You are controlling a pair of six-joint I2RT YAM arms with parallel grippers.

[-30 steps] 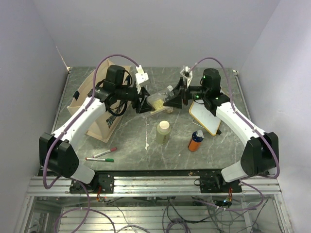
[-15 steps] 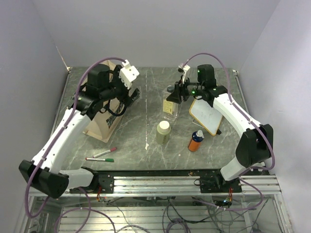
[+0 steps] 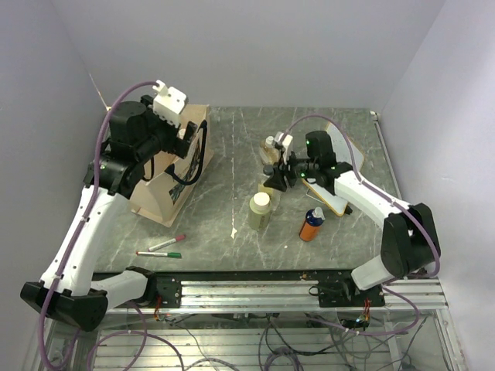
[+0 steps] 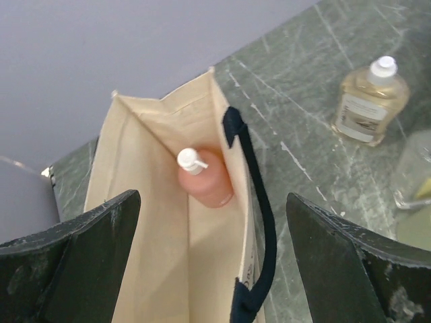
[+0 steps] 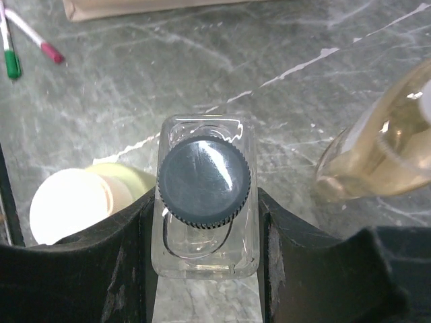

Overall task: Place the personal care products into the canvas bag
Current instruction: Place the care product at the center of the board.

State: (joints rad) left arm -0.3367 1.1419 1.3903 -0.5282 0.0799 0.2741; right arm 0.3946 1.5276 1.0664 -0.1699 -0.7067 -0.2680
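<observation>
The canvas bag (image 3: pixel 158 193) stands open at the left, and the salmon-pink bottle (image 4: pixel 205 182) lies inside it. My left gripper (image 3: pixel 188 139) hovers open and empty over the bag's mouth (image 4: pixel 141 202). My right gripper (image 3: pixel 272 179) is shut on the clear bottle with the black cap (image 5: pixel 204 178), held upright low over the table's middle. The amber bottle (image 3: pixel 271 148) stands just behind it. The pale green bottle (image 3: pixel 259 210) stands just in front. The orange bottle (image 3: pixel 312 224) stands to the right.
The wood-framed whiteboard (image 3: pixel 331 185) lies under my right arm. A red and a green marker pen (image 3: pixel 164 248) lie near the front left. The bag's navy strap (image 4: pixel 259 222) hangs over its right rim.
My left gripper let go of the clear bottle and swung left and up to over the bag. My right gripper kept the bottle, turned it upright and lowered it toward the table.
</observation>
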